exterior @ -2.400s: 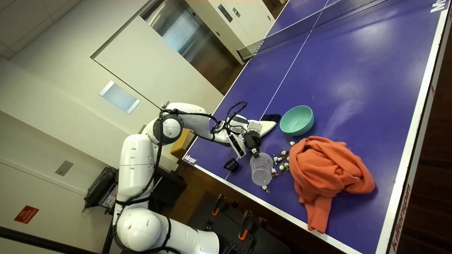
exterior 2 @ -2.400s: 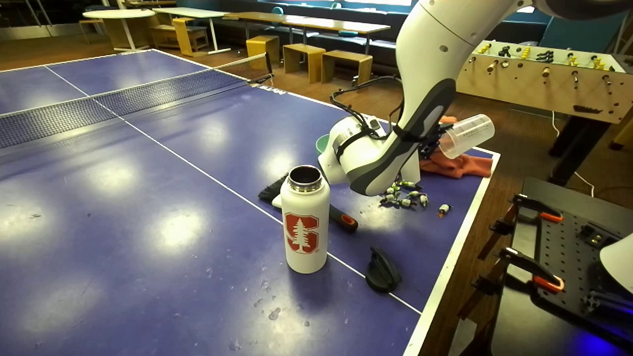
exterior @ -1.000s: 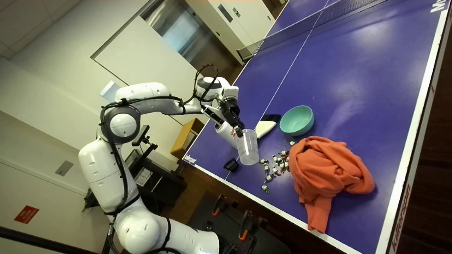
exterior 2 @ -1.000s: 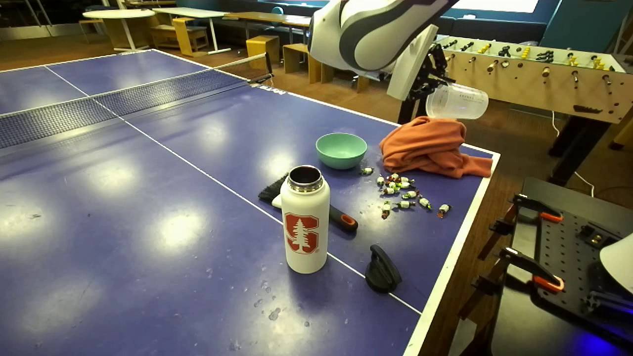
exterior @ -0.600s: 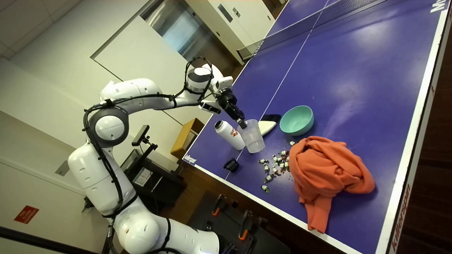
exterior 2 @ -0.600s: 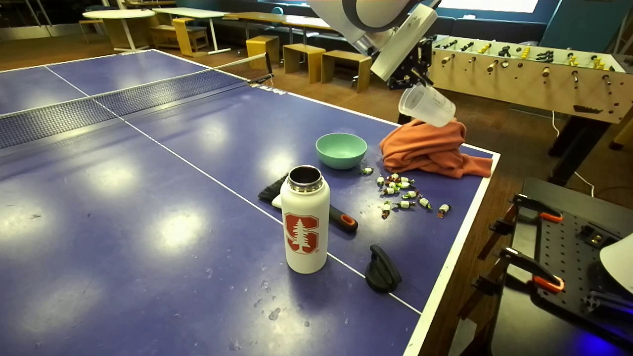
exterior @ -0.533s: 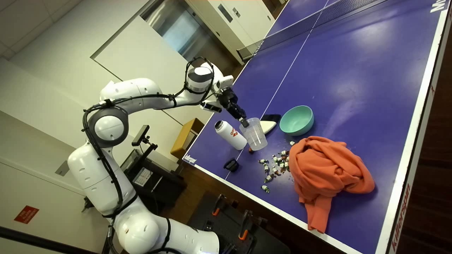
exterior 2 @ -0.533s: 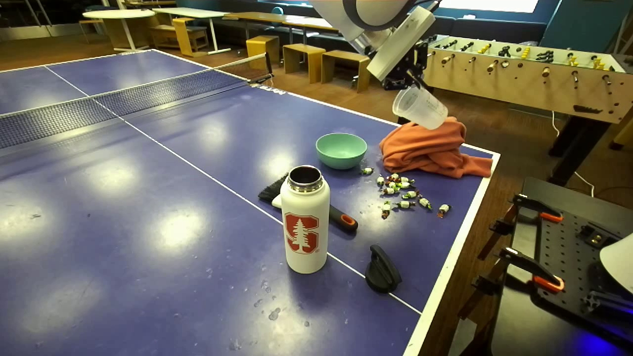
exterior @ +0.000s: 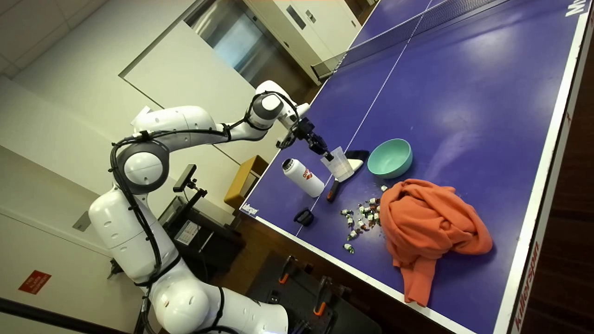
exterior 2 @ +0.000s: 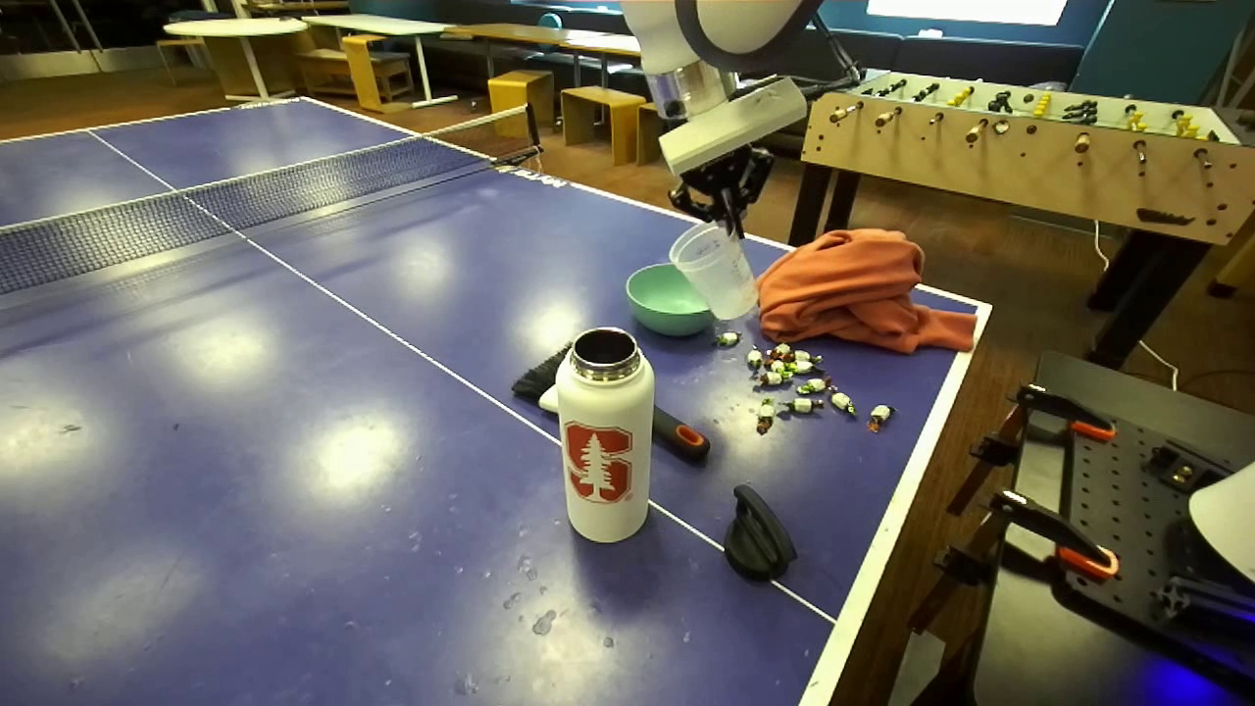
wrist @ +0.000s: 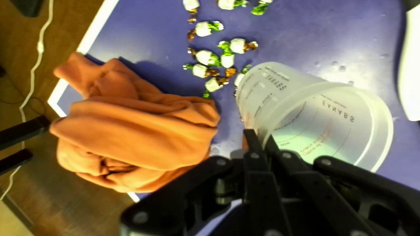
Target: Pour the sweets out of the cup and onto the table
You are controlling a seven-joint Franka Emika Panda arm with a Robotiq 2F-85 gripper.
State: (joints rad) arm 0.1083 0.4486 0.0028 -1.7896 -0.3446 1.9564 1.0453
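My gripper (exterior: 330, 157) is shut on the rim wall of the whitish translucent cup (exterior: 341, 168) and holds it above the table (exterior: 464, 93). In an exterior view the cup (exterior 2: 724, 279) hangs tilted from the gripper (exterior 2: 733, 227), its mouth facing up and to one side, partly in front of the bowl. In the wrist view one finger (wrist: 261, 139) is inside and one outside the cup (wrist: 259, 95); no sweets show in the visible part of its inside. The sweets (exterior 2: 804, 405), white pieces with green and brown wrapper ends, lie loosely on the table, also in the wrist view (wrist: 204, 57).
A teal bowl (exterior: 390, 160) and an orange cloth (exterior: 427, 232) lie beside the sweets. A white bottle (exterior 2: 608, 461), a brush (exterior 2: 681, 434) and a black lid (exterior 2: 757, 537) are nearby. The table's white edge (exterior 2: 907, 490) runs close to the sweets.
The cup has been carried away from above the sweets, over toward the brush and bowl. It has turned from nearly sideways to more upright. The sweets stay put over the last second.
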